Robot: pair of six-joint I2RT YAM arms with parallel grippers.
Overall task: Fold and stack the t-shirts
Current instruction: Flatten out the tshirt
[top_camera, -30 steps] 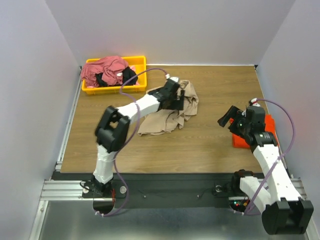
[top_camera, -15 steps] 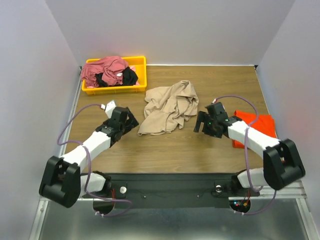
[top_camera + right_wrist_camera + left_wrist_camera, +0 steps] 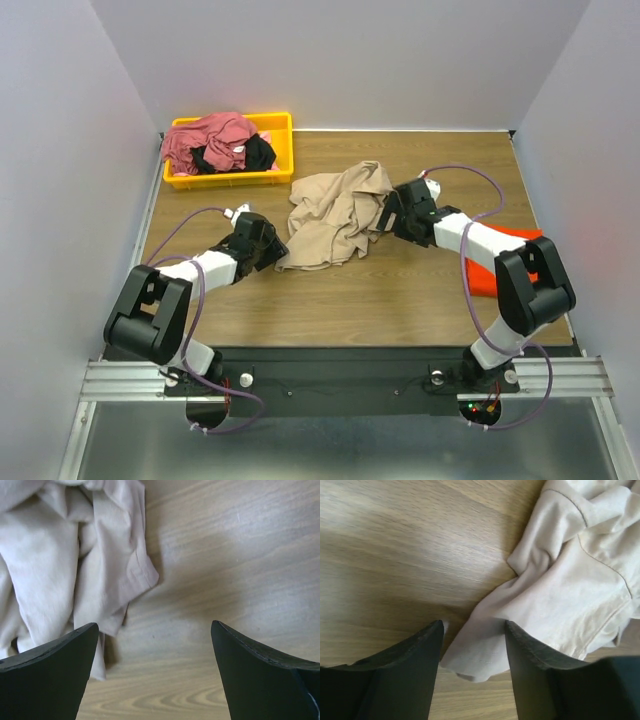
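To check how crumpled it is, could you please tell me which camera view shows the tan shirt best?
The top view: it alone shows the whole crumpled tan shirt. The left wrist view shows only one corner, between the fingers of the left pincer; the right wrist view shows only an edge at upper left.

A lab test cell: plain walls [image 3: 340, 60] enclose the wooden table [image 3: 400, 290].

Yellow bin [image 3: 225, 181] at far-left corner of wood tbl [image 3: 400, 295]
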